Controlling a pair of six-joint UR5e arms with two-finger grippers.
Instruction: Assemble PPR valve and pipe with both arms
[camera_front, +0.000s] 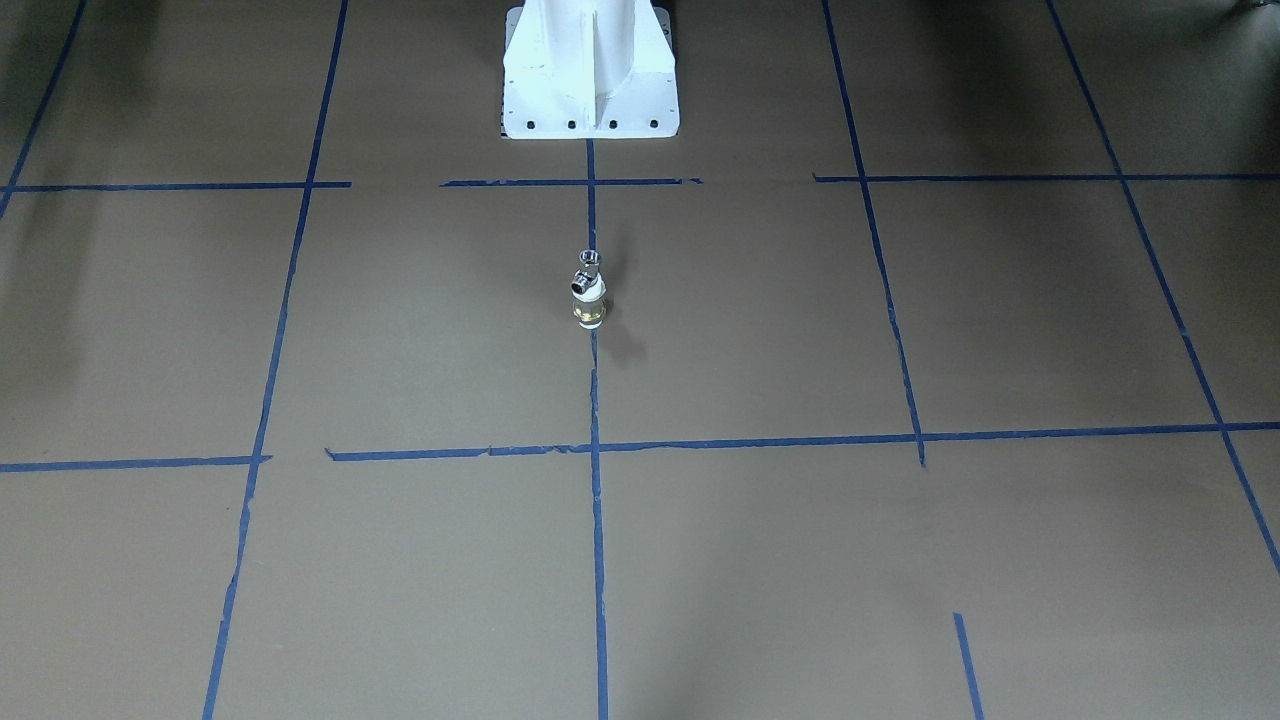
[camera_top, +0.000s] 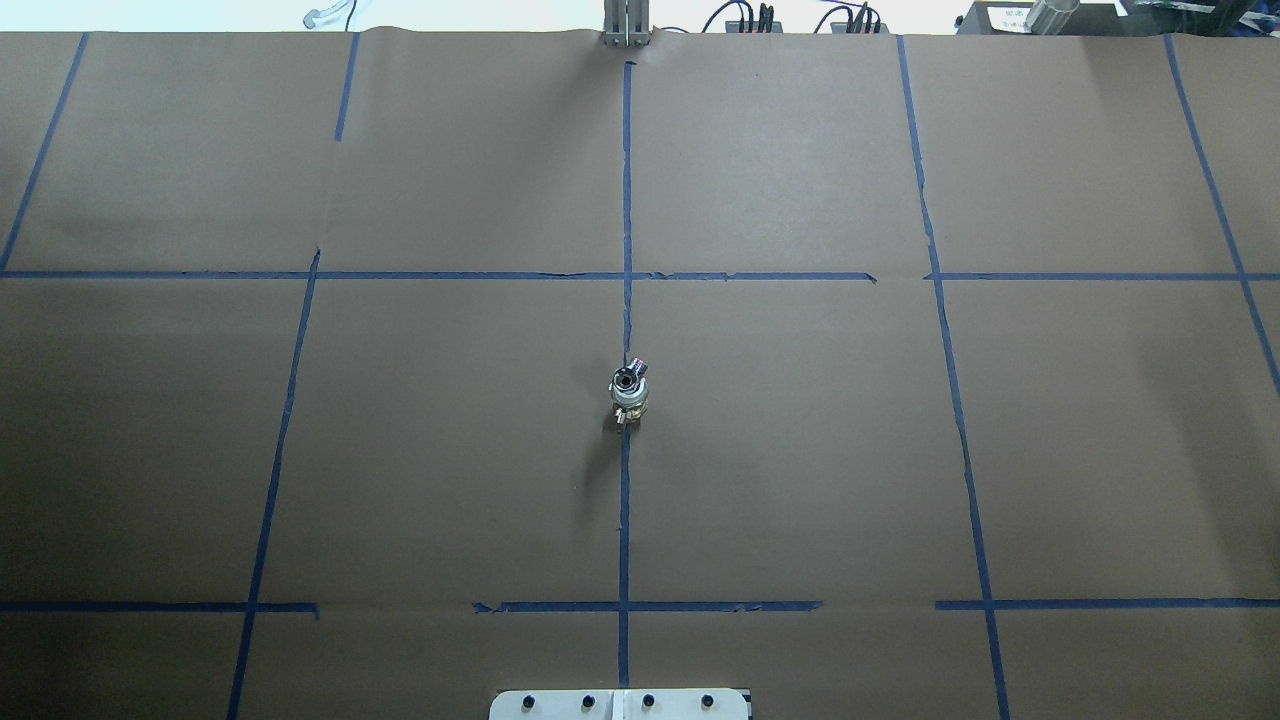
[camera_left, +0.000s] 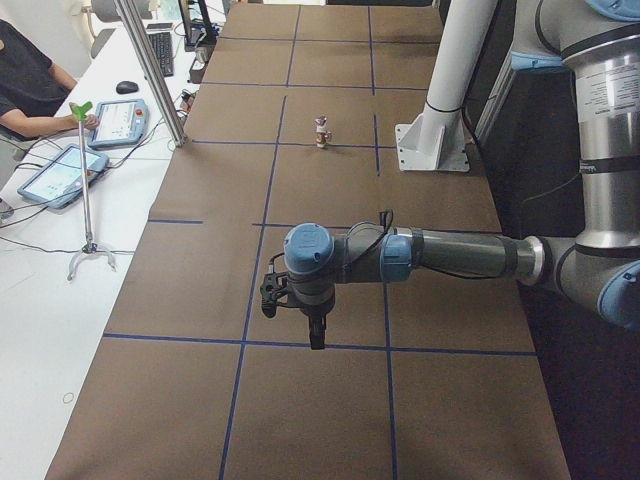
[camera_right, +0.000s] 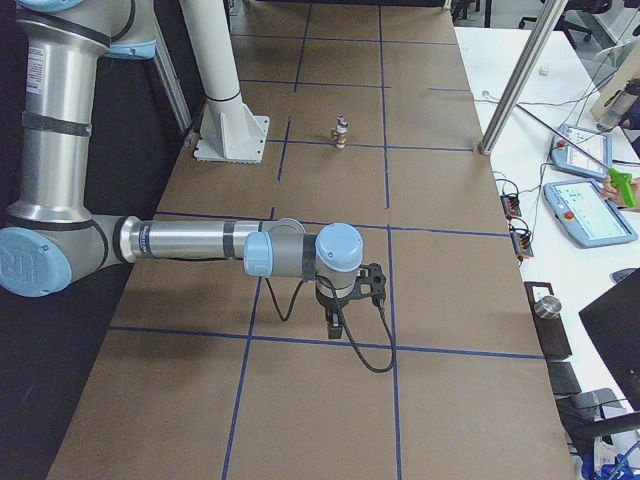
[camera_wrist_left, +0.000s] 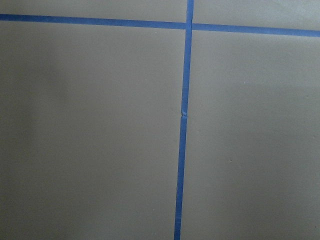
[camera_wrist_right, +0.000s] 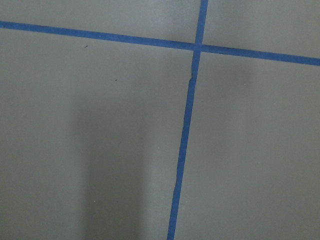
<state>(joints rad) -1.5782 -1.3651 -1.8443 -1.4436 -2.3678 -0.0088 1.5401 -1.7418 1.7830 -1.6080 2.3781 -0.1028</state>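
A small valve piece (camera_front: 589, 290) with a brass base, white middle and chrome top stands upright on the centre tape line; it also shows in the overhead view (camera_top: 630, 392) and in both side views (camera_left: 321, 131) (camera_right: 341, 131). No separate pipe shows. My left gripper (camera_left: 316, 338) hangs over the table's left end, far from the valve. My right gripper (camera_right: 333, 325) hangs over the right end, also far from it. Both show only in side views, so I cannot tell whether they are open or shut. Both wrist views show only brown paper and blue tape.
The white pedestal (camera_front: 590, 70) stands at the robot's side of the table, behind the valve. A side desk holds tablets (camera_left: 65, 170) with a seated person beside a metal post (camera_left: 150, 70). More pendants (camera_right: 590, 210) lie past the other side.
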